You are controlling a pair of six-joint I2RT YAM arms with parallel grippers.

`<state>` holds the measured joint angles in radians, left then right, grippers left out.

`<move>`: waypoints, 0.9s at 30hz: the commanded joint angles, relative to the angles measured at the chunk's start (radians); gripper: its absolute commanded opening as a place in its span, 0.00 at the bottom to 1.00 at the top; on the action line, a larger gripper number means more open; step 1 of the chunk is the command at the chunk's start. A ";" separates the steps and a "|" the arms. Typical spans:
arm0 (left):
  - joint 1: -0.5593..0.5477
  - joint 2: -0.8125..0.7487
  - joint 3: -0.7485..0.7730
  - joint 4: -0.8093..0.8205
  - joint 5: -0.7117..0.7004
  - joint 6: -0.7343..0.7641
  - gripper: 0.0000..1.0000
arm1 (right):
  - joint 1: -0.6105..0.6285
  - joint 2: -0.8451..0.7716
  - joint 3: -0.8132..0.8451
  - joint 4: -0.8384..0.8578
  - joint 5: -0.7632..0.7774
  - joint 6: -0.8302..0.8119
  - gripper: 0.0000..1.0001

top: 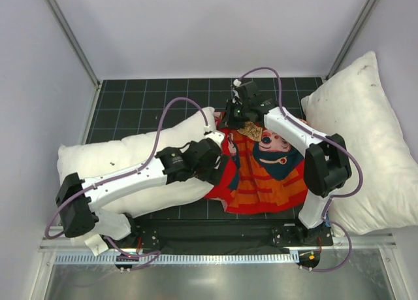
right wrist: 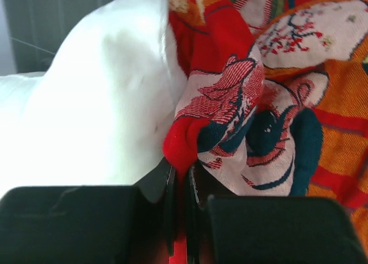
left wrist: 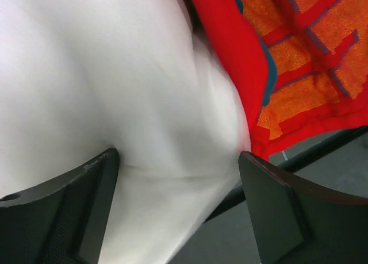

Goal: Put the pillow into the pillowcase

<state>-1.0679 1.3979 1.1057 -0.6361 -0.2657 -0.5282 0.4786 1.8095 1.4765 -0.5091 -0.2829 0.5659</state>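
The white pillow lies across the left of the mat, its right end tucked against the bright red pillowcase. My left gripper is at that end and stands open; in the left wrist view the pillow fills the gap between the spread fingers, with the pillowcase just beyond. My right gripper, at the far edge of the pillowcase, is shut on a bunched red fold of the pillowcase. The pillow bulges to the left of that fold.
A larger white pillow with dark specks leans at the right edge. The black gridded mat shows behind the pillow. White walls enclose the back and sides, and the arm bases sit on a black rail at the near edge.
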 commanded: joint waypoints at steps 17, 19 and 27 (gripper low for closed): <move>0.414 0.045 0.460 -0.392 0.147 0.120 1.00 | -0.029 -0.093 -0.074 0.425 -0.098 0.019 0.08; 0.443 0.065 0.499 -0.386 0.154 0.129 1.00 | -0.028 -0.098 -0.077 0.420 -0.090 0.012 0.08; 0.595 0.399 0.742 -0.373 0.081 0.077 1.00 | -0.025 -0.087 -0.077 0.422 -0.087 0.028 0.08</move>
<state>-0.5190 1.6943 1.7752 -1.0195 -0.1753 -0.4339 0.4541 1.7412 1.3872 -0.1753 -0.3660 0.5827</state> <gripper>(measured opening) 0.994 0.122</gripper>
